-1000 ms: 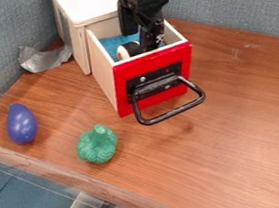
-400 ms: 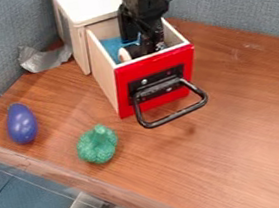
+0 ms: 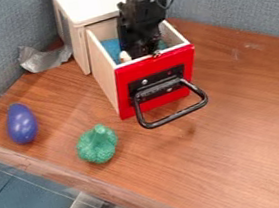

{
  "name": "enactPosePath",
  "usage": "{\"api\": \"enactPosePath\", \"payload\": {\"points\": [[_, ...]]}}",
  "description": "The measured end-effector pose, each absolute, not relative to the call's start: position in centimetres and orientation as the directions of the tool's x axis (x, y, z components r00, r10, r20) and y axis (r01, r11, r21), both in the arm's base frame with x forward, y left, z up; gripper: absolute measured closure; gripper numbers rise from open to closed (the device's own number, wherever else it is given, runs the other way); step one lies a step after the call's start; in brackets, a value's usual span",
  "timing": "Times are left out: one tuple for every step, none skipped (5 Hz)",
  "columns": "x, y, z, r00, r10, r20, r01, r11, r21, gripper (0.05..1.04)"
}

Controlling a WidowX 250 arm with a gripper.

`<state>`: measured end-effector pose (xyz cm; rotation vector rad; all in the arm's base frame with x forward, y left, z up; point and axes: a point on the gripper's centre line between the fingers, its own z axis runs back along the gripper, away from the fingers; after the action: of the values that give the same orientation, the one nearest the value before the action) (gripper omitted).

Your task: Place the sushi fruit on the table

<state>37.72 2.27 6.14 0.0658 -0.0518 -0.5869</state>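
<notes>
1 black gripper (image 3: 141, 51) hangs down in front of you inside the open drawer (image 3: 126, 95), close behind its red front panel, with the black arm (image 3: 142, 6) coming in from the top edge. You cannot tell from this angle whether the gripper is spread, pressed together or pinching anything. Your sushi (image 3: 124, 56) is in the drawer too, near its front left corner as you look at it; you see just a small pale part of it, right beside the gripper. Blue lining (image 3: 111, 47) covers the bottom of the drawer, and a black metal handle (image 3: 175, 115) sticks out from the front. Behind the drawer you have the wooden cabinet (image 3: 90, 2) with its white top.

2 other toys lie on the brown wooden table (image 3: 251, 142): a green broccoli (image 3: 98, 146), in front of the drawer and to your left, and a purple eggplant (image 3: 22, 124), farther left. You also have a crumpled silver-gray sheet (image 3: 44, 58) to the left of the cabinet, by the blue-gray fabric partition (image 3: 1, 54).
</notes>
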Motion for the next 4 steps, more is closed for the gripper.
{"api": "enactPosePath", "payload": {"points": [[37.7,2.4,6.1,0.832,-0.555,0.027,0.551,0.831,0.078,0.597],[37.7,2.2,6.1,0.828,-0.559,0.031,0.557,0.828,0.07,0.634],[37.5,2.0,7.3,0.826,-0.561,0.052,0.558,0.828,0.061,0.634],[37.5,1.7,10.0,0.82,-0.562,0.11,0.555,0.827,0.088,0.634]]}}
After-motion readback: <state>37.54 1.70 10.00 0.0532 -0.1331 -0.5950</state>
